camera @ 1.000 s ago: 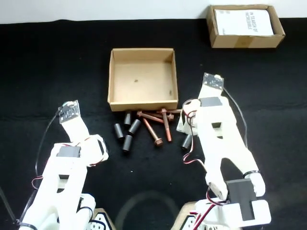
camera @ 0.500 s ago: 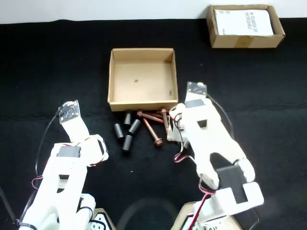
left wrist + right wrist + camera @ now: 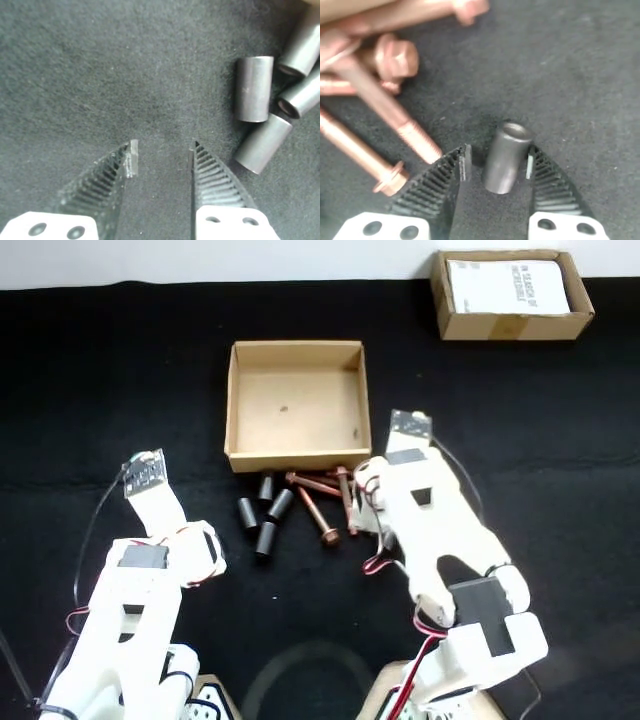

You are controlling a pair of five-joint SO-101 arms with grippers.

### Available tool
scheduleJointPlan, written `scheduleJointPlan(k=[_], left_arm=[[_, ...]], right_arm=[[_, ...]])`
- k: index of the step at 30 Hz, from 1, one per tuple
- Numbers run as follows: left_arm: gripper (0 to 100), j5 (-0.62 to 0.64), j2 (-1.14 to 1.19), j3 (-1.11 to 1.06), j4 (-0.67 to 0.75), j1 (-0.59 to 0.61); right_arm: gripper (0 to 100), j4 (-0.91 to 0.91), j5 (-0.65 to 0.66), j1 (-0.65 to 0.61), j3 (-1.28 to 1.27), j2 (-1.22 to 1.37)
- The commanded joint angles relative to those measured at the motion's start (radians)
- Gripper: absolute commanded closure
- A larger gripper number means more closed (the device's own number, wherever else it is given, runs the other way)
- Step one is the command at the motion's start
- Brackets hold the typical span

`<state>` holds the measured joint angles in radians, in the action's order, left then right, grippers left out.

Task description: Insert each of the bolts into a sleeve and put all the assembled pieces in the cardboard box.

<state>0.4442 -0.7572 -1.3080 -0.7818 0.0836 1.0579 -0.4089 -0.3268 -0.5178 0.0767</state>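
Steel sleeve [image 3: 507, 155] sits between the toothed fingers of my right claw [image 3: 497, 156] — spread, one side touching it, not yet clenched — placed so, I judge, to grip it for a bolt. It is smooth, round and hollow. Coppery hex-headed bolts [image 3: 385, 107] lie crossed just beside it on black cloth [image 3: 580, 75]. My left claw [image 3: 162, 150] hangs spread over bare cloth near more sleeves [image 3: 254, 89]. Beyond the bolts, the cardboard box [image 3: 296, 456] stands empty.
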Motion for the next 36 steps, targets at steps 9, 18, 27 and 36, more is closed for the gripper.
scheduleJointPlan(k=[9, 18, 27, 36], left_arm=[[83, -0.003, 0.004, 0.001, 0.011, 0.005], [83, -0.003, 0.004, 0.001, 0.009, 0.005], [83, 0.000, 0.004, 0.002, 0.011, 0.004], [83, 0.002, 0.005, 0.007, 0.008, -0.058]], right_arm=[[82.9, -0.025, 0.002, 0.071, -0.022, 0.004], [99.1, -0.110, 0.002, 0.068, -0.104, 0.004], [99.1, 0.008, 0.178, 0.077, -0.056, -0.019], [99.1, 0.390, 0.288, 0.206, 0.179, -0.245]])
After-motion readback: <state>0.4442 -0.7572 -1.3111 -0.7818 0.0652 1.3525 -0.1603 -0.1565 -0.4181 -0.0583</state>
